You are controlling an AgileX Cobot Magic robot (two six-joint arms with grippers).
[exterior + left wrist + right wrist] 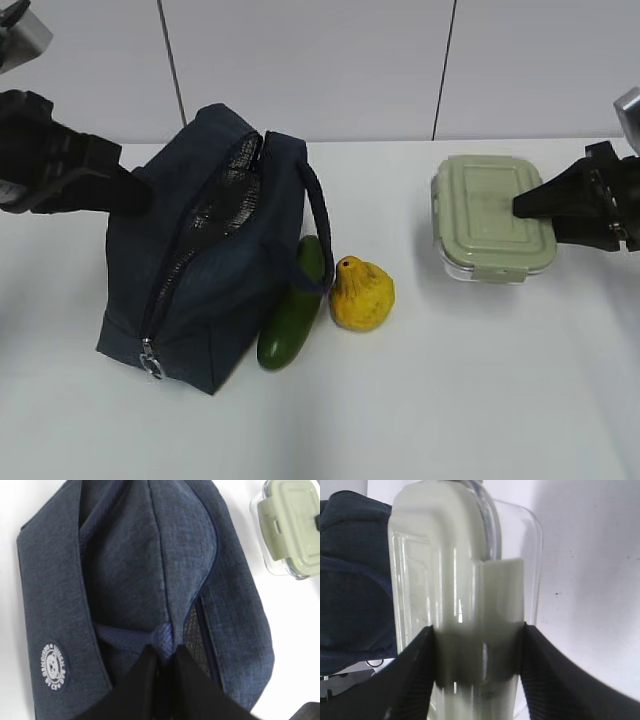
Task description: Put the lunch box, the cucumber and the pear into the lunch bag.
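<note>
The lunch bag (205,255) stands on the white counter (450,400) at the left, its long axis running from the near-left corner up and away, with the zipper partly parted so that a strip of silvery lining shows; what lies inside is hidden from all views. Part of its upper left side is covered by the left tool (162,662), whose dark fingers are pinched together on a fold of the bag's fabric at the seam. The cucumber (293,315) lies against the bag's right side, parallel to it, its upper end tucked under the looped strap (315,225). Just beside it sits the pear (361,293), neck pointing up and slightly left. Well apart to the right the lunch box (493,218) is held up off the counter, lid up, long axis running front to back; its contents cannot be made out. The right tool (479,655) straddles the box's right edge, fingers pressed on either side of the lid clip, gripping it.
</note>
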